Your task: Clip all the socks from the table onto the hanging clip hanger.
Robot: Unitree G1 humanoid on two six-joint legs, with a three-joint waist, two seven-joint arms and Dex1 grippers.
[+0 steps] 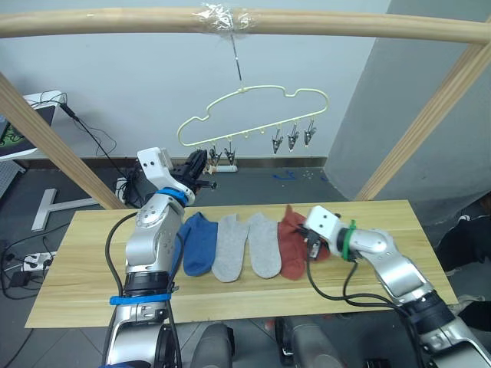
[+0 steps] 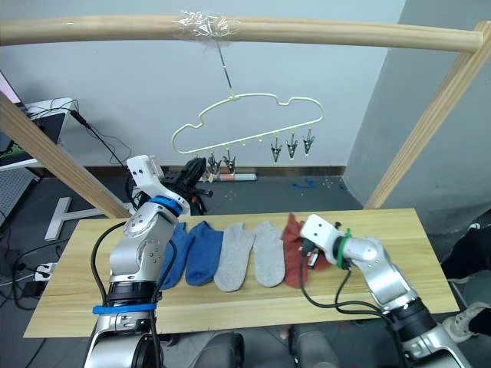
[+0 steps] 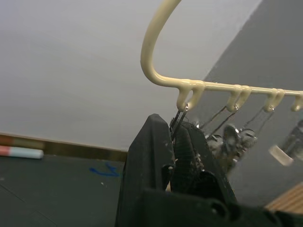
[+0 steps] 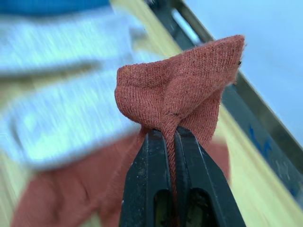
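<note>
Pale wall [image 1: 115, 84], dark floor [image 1: 261, 188] (cables trailing), wooden pole frame [image 1: 345, 24]

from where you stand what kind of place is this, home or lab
Most likely a lab or test room, not a home. A bare wooden pole frame holds the clip hanger by tape, cables and a power strip trail over the dark floor, and the socks lie in a row on the table.

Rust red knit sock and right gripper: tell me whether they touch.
Touching. In the right wrist view the right gripper has its jaws shut on a pinched fold of the rust red knit sock.
</note>
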